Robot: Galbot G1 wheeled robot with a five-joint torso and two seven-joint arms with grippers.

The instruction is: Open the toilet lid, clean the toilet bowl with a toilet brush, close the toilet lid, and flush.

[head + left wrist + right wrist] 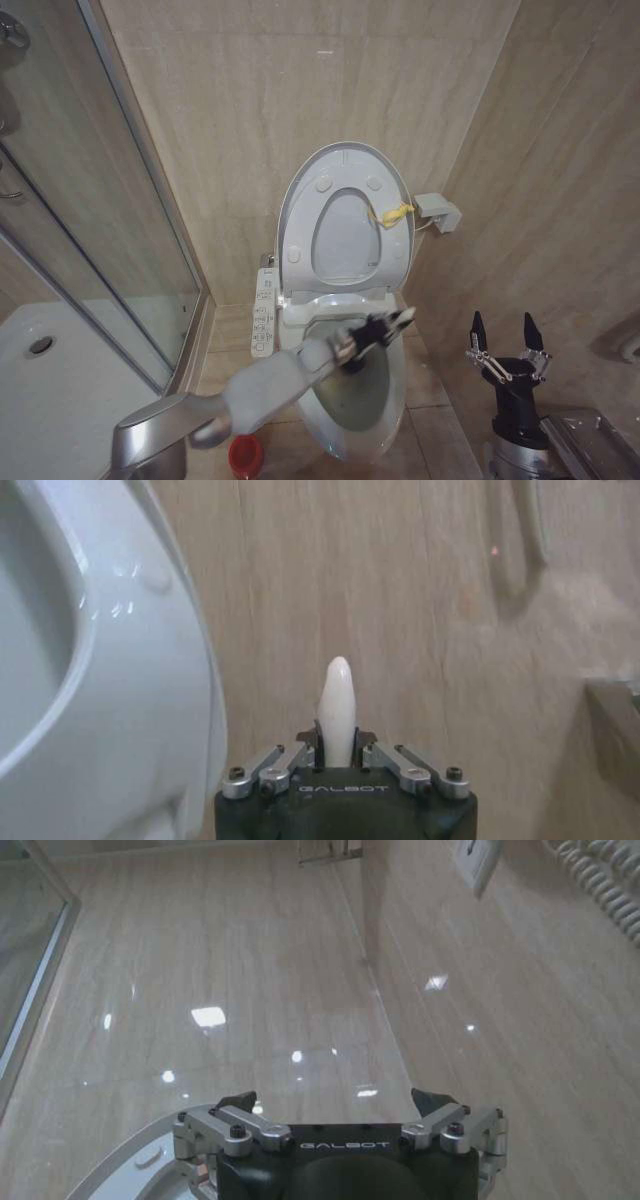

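With large white plastic toilet lid (345,215) raised for access, left gripper (385,328) clamped on thin white brush handle (336,705) over white ceramic bowl (352,400); right gripper (506,335) parked, spread.

Shower door (90,200): glass, we see it at nine o'clock.
Shower tray (40,390): white, down at eight o'clock.
Button panel (264,312): long, white, centre.
Wall box (438,211): grey, at two o'clock.
Walls (250,90): beige tile.

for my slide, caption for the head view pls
Left end effector holds thin white brush handle over white ceramic toilet bowl.
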